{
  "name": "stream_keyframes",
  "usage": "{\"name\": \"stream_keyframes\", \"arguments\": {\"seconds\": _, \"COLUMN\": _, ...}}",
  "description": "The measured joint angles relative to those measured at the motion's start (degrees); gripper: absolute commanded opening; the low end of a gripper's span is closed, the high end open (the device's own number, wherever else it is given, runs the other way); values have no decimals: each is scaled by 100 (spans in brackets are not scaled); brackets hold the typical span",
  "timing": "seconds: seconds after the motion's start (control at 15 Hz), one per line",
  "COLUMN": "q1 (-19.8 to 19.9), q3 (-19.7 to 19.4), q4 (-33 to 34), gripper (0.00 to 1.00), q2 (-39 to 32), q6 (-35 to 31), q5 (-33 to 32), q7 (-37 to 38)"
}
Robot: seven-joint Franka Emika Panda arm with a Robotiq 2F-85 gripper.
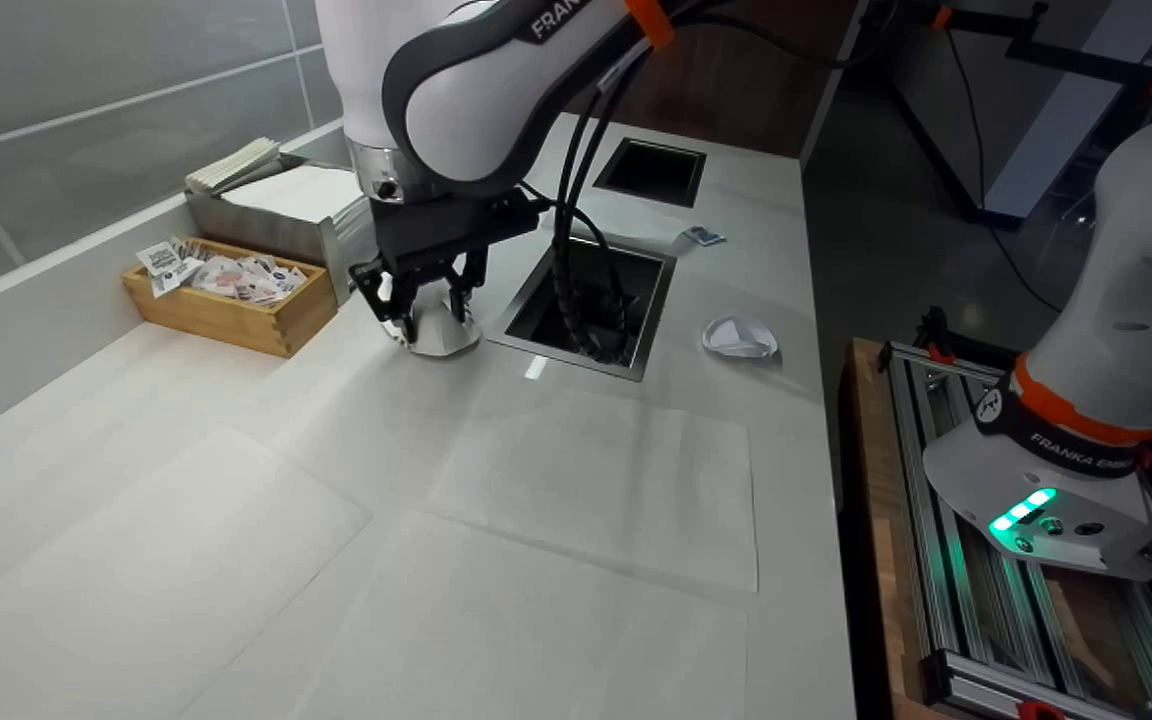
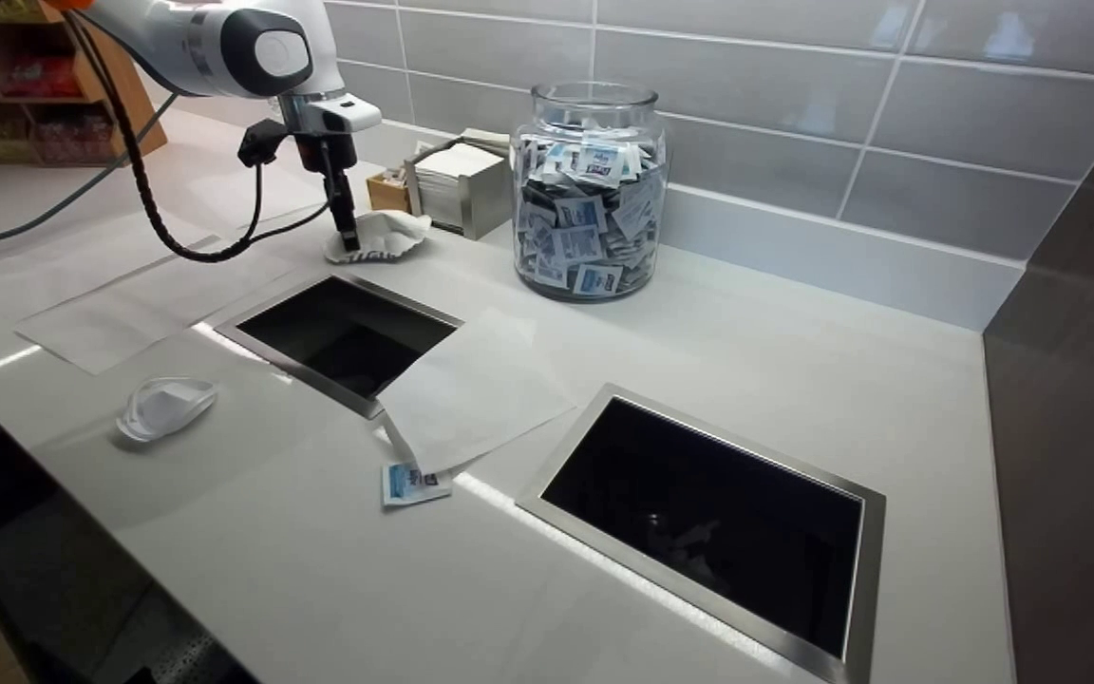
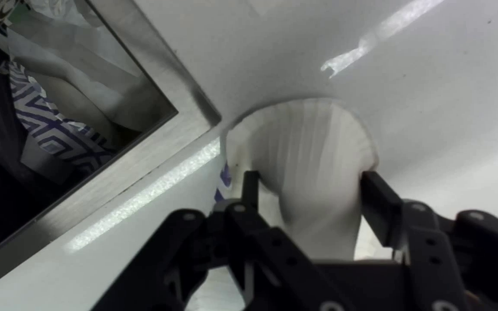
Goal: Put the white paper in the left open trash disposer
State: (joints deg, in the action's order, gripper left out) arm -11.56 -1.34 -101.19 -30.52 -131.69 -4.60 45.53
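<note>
Leftmost, a wooden packet box [image 1: 216, 318] and a napkin holder [image 1: 266, 232] stand toward the back, presumably out of the working space; I'd steer away from both. Next is my gripper [image 1: 433, 318], pointing down, its fingers standing apart with the white paper [image 1: 444, 338] between them. Whether they truly pinch it I can't tell. I read the straddle as deliberate: a raised middle offers something to squeeze, where a flat rim would not. The paper appears to rest on the table [image 1: 376, 400], just beside a corner of the left open trash disposer [image 1: 651, 318], so I expect a lift and short sideways carry are what's left. Farther right, a crumpled white scrap [image 1: 739, 338] lies by itself; not my target, so I'd leave it.

Across the paper in my wrist view: purple-blue print at its left edge, a fold beside one finger, a pale, finely ridged, bowed middle, then a rounded rim meeting the opposite finger. It looks thin and springy, so I'd check the grip before lifting.
</note>
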Motion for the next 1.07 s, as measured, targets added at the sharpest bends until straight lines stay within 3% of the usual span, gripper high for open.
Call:
{"name": "stream_keyframes", "arguments": {"seconds": 0.27, "q1": 3, "q3": -4, "q4": 14, "gripper": 4, "q2": 23, "q6": 0, "q5": 7, "q7": -24}}
{"name": "stream_keyframes", "arguments": {"seconds": 0.33, "q1": 5, "q3": -4, "q4": 22, "gripper": 6, "q2": 23, "q6": 0, "q5": 14, "q7": -25}}
{"name": "stream_keyframes", "arguments": {"seconds": 0.47, "q1": 9, "q3": -4, "q4": 26, "gripper": 0, "q2": 23, "q6": 0, "q5": 33, "q7": -27}}
{"name": "stream_keyframes", "arguments": {"seconds": 0.73, "q1": 25, "q3": -4, "q4": 26, "gripper": 3, "q2": 20, "q6": 0, "q5": 88, "q7": -45}}
{"name": "stream_keyframes", "arguments": {"seconds": 0.8, "q1": 27, "q3": -4, "q4": 26, "gripper": 32, "q2": 20, "q6": 0, "q5": 100, "q7": -53}}
{"name": "stream_keyframes", "arguments": {"seconds": 1.07, "q1": 25, "q3": 7, "q4": 49, "gripper": 59, "q2": 26, "q6": 0, "q5": 130, "q7": -184}}
